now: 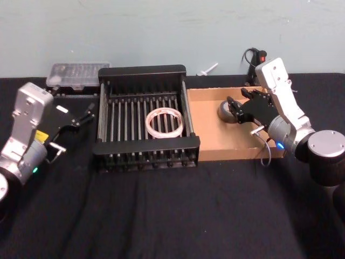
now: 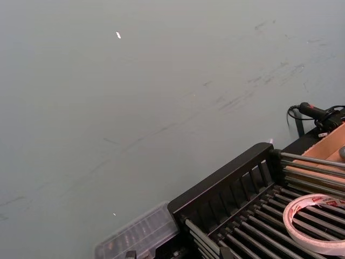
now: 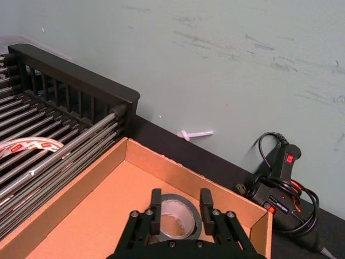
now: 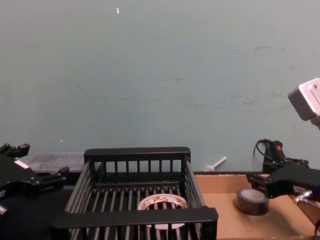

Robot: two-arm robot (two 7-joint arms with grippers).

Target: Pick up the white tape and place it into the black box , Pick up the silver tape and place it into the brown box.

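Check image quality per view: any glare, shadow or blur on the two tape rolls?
Head view: white tape in the black box looks washed out, its red print lost. Left wrist view: print readable, near edge slightly soft. Right wrist view: silver tape sharp, partly hidden by the right tool. Chest view: silver tape dark against the brown box, little surface detail.

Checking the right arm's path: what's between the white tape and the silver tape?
In the head view, the black box's barred right side and the brown box's left wall stand between the white tape and silver tape.
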